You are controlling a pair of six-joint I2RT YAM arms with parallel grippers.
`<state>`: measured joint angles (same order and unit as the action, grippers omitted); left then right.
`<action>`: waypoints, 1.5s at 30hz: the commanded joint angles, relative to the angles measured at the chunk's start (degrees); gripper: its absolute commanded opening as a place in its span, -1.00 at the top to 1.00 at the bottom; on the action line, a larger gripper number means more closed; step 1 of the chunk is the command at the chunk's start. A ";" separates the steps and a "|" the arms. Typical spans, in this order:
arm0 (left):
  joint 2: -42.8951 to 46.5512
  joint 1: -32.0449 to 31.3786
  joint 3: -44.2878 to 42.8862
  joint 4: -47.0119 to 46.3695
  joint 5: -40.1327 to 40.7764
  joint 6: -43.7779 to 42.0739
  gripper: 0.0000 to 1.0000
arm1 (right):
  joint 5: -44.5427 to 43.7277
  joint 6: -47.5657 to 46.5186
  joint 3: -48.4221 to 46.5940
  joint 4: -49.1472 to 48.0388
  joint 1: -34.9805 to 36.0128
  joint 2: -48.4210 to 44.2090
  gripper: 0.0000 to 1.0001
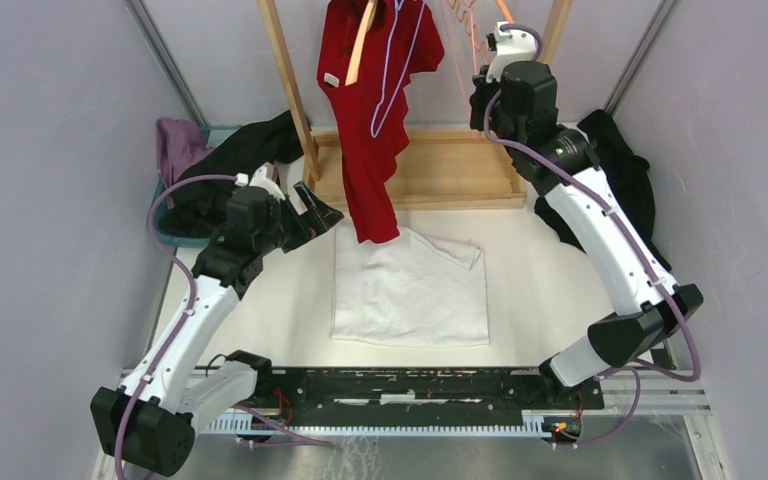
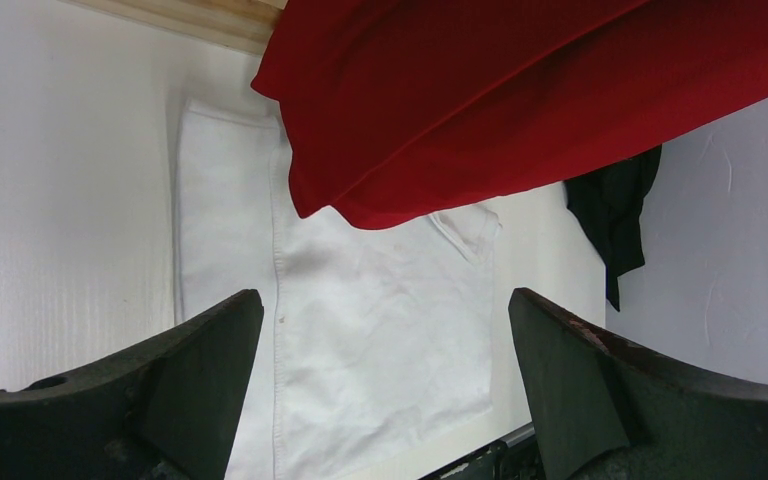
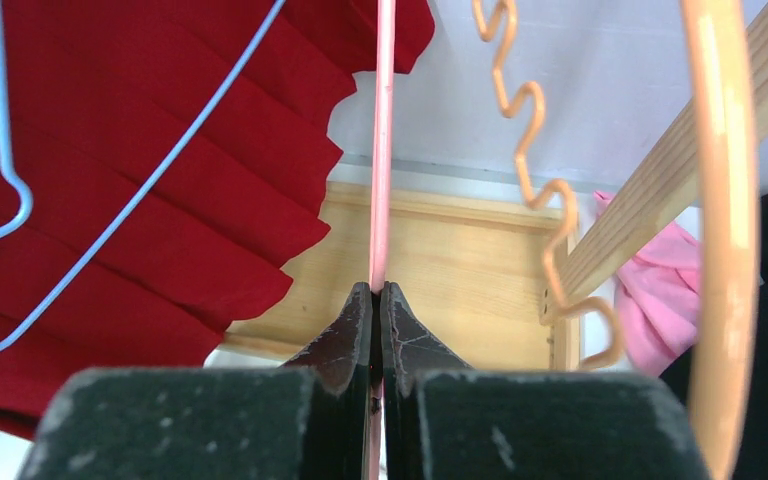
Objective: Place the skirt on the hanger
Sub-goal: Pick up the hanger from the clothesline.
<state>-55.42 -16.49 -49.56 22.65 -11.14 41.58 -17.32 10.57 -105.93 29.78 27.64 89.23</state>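
Observation:
A red pleated skirt (image 1: 370, 120) hangs from the wooden rack, with a light blue wire hanger (image 3: 110, 230) against it. Its lower edge shows in the left wrist view (image 2: 520, 110). A white garment (image 1: 410, 290) lies flat on the table below it and also shows in the left wrist view (image 2: 380, 330). My left gripper (image 1: 322, 216) is open and empty, beside the red skirt's hanging end and above the white garment (image 2: 385, 305). My right gripper (image 1: 488, 35) is up at the rack, shut on a thin pink hanger bar (image 3: 384, 150); the closed jaws (image 3: 377, 292) pinch it.
The wooden rack base (image 1: 440, 170) stands at the back. Orange hangers (image 3: 720, 200) hang to the right of the pink one. A teal bin (image 1: 165, 235) with black and purple clothes is at the left. A black garment (image 1: 620, 170) and a pink one (image 3: 650, 300) lie at the right.

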 commanded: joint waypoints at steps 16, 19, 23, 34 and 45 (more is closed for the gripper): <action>0.83 -0.07 -0.32 -2.96 -1.86 0.12 -0.98 | 2.14 -4.83 10.37 -14.56 2.48 -13.92 0.97; 0.75 -0.06 -0.26 -2.98 -1.78 0.16 -0.98 | 1.17 -4.97 6.06 -11.70 2.50 -11.43 0.97; 1.26 -0.07 -0.05 -2.71 -1.69 -0.24 -0.98 | 0.96 -3.64 7.06 -7.34 3.05 -13.79 0.97; 1.43 -0.11 0.04 -2.06 -2.30 -1.41 -0.98 | 2.58 5.25 25.37 9.38 3.72 -35.63 0.97; 0.17 -0.13 -0.42 -1.52 -2.47 -2.78 -0.99 | 5.77 13.58 38.39 24.66 3.71 -53.01 0.97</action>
<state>-55.33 -16.51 -49.32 22.41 -12.58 41.54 -13.54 19.46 -71.40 49.84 31.14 39.22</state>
